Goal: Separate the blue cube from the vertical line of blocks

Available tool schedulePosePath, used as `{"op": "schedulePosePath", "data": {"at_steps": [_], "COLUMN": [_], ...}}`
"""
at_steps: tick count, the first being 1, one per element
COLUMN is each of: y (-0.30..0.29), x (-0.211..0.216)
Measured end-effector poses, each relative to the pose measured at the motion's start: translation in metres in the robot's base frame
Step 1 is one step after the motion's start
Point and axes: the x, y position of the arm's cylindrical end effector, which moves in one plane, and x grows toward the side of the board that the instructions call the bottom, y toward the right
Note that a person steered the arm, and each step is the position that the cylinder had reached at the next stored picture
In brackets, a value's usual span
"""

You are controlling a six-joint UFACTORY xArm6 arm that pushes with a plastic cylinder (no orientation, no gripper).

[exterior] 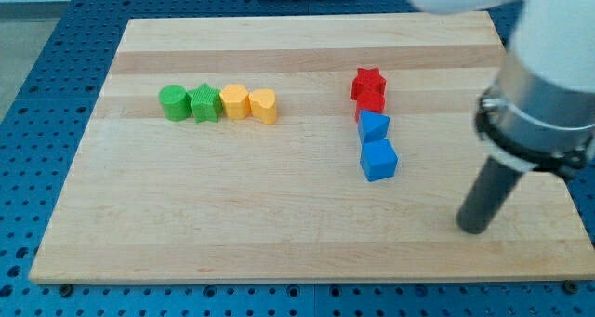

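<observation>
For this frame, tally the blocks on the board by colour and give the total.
Green: 2, a round block and a star
Yellow: 2, a hexagon-like block and a heart-like block
Red: 2, a star and a block below it
Blue: 2, a block and a cube
Total: 8
My tip is right of the cube, not touching.

The arm (pixel 548 38) is a bulky, smooth white shell, blurred at the view's right edge. Below it sits a dark grey collar with a black ring, narrowing into a straight dark rod that ends at my tip (pixel 473 230).
</observation>
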Motion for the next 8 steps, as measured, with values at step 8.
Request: {"op": "schedulePosePath", "data": {"at_steps": [8], "y": [-0.141], "x": [-0.085]}}
